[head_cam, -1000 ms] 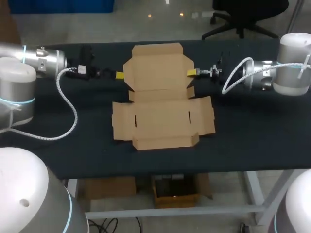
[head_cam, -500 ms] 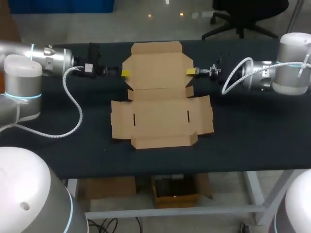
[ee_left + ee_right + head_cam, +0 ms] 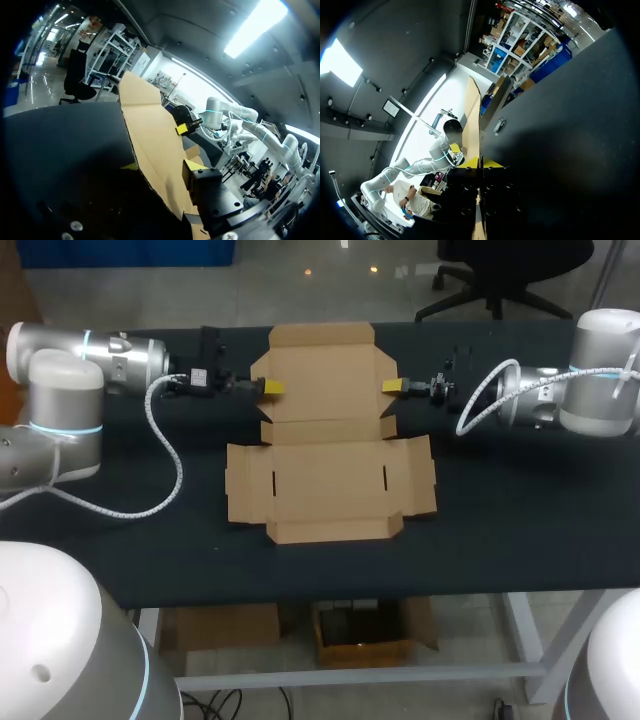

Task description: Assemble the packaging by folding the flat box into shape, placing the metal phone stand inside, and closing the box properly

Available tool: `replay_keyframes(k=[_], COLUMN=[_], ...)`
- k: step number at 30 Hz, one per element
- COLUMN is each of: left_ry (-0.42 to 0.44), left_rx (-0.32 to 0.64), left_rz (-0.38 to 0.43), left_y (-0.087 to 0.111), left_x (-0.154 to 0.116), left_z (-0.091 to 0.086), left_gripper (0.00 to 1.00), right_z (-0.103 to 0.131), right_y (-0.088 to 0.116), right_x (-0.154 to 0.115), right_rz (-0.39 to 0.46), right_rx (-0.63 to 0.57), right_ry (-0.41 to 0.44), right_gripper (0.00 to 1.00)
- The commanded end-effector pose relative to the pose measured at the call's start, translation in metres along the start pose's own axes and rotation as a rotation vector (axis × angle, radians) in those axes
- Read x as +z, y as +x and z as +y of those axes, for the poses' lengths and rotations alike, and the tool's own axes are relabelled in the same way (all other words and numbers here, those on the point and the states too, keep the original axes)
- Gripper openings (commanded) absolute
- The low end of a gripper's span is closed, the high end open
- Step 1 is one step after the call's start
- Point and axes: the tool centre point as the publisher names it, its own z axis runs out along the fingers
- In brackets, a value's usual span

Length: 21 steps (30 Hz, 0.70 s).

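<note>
The flat brown cardboard box (image 3: 330,475) was held unfolded above our dark table (image 3: 520,510). Our right gripper (image 3: 393,387) clamped the box's far panel at its right edge. Our left gripper (image 3: 271,387) sat at the left edge; it was still closing, not yet gripping.

Robotics lab: left arm (image 3: 62,390), right arm (image 3: 600,385), 2 cabled robots flanking black worktable (image 3: 520,530).

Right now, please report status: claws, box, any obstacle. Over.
Right claw shut on flat box right edge. Left claw at left edge, still closing. Box unfolded. Phone stand not seen.
</note>
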Motion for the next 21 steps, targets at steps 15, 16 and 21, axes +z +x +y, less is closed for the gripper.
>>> replay_keyframes(k=[15, 16, 21], left_ry=[-0.041, -0.043, -0.044], left_rx=[0.003, 0.003, 0.002], left_rz=[0.108, 0.111, 0.12], left_y=[-0.005, -0.005, -0.005], left_x=[0.023, 0.024, 0.027], left_z=[-0.005, -0.005, -0.004], left_gripper=[0.37, 0.37, 0.34], right_z=[0.007, 0.007, 0.009], right_y=[-0.003, -0.002, -0.002], right_x=[0.0, 0.0, 0.002], right_rz=[0.041, 0.042, 0.043], right_rx=[-0.025, -0.026, -0.032], right_ry=[-0.022, -0.023, -0.025], right_gripper=[0.0, 0.0, 0.0])
